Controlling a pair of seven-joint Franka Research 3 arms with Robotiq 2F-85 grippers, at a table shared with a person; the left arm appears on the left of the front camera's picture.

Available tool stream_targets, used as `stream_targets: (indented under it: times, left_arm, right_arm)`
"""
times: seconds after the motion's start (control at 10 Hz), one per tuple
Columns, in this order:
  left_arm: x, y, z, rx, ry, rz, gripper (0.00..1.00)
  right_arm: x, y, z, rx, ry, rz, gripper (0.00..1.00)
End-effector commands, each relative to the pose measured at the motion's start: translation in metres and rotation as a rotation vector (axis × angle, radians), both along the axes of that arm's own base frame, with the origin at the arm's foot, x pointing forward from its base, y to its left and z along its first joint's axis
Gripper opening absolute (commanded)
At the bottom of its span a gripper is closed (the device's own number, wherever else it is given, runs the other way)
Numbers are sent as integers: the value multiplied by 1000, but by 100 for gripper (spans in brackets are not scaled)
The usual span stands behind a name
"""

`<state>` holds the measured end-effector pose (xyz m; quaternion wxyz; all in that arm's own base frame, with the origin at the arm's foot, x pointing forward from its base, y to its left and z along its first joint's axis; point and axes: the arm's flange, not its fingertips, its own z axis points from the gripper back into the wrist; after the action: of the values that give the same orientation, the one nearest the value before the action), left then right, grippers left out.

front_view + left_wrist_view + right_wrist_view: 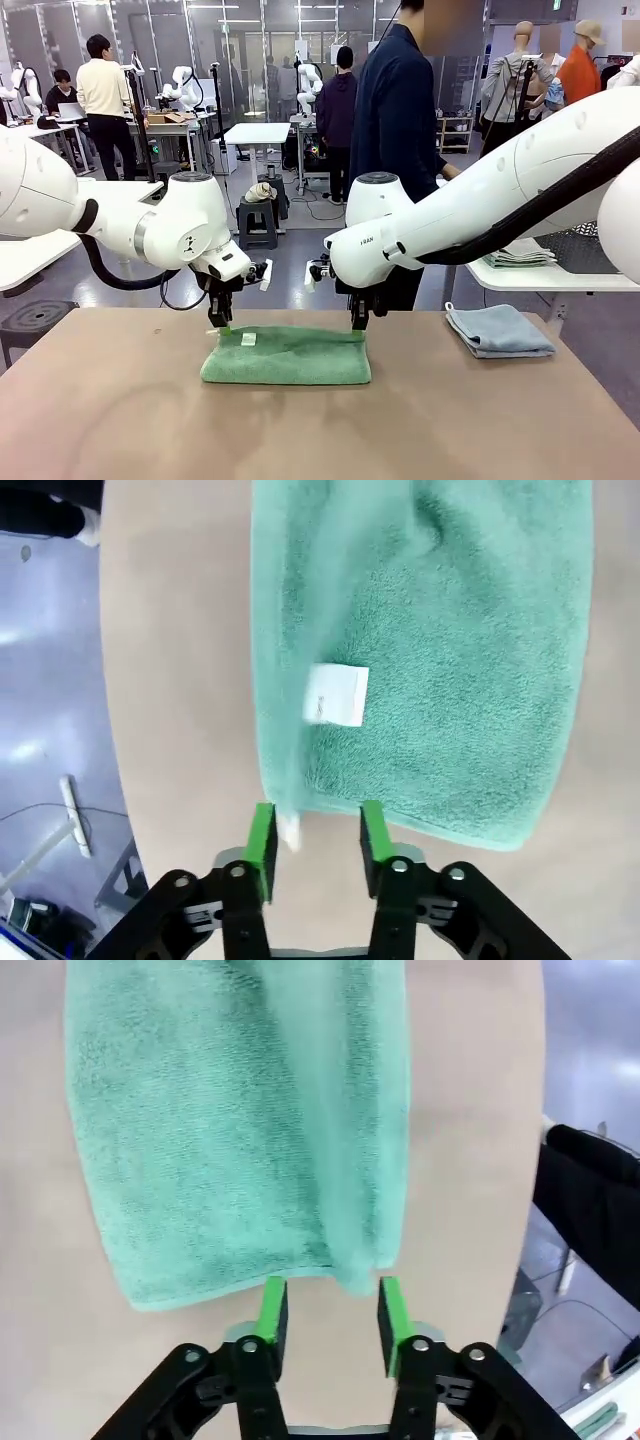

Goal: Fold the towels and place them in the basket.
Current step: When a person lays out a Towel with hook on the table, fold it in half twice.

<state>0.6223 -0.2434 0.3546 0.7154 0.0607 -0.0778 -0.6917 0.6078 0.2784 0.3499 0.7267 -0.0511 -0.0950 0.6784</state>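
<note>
Left fingers (263,842) and right fingers (273,1318) hang released at the folded green towel (288,357)'s far edge on the bench (450,420).

Green rectangular terry-cloth towel (287,357): looped pile, fuzzy, matt. Small white fabric tag (249,339) near its 10 o'clock corner: smooth, flat weave. Folded light blue-grey terry towel (498,330) at its 3 o'clock: same soft matt nap. Tan tabletop (120,400): smooth, matt, faintly smudged. White robot arm casings (180,235): glossy hard plastic. Left gripper (316,830), right gripper (332,1310): matt black plastic links, bright green smooth pads (263,835).
</note>
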Motion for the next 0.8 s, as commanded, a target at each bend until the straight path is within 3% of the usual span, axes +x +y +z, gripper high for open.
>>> stream_targets:
  times: [0.0,0.1,0.3,0.4,0.5,0.7]
  left_arm:
    - [-6,7,6,19,-95,27,69]
    - [-9,11,12,7,-150,15,84]
    - [-32,15,46,-41,-108,10,79]
    - [-50,19,75,-102,-32,13,79]
    - [-73,30,110,-139,10,-5,79]
    - [-107,62,158,-323,11,-44,79]
  right_arm:
    - [1,-3,-1,-1,-75,21,67]
    - [0,-4,3,0,-112,22,82]
    - [-22,-7,28,47,-74,-21,77]
    - [-42,-12,51,71,-21,-92,77]
    - [-65,-18,79,84,-6,-183,77]
    - [-102,-21,123,128,-41,-404,77]
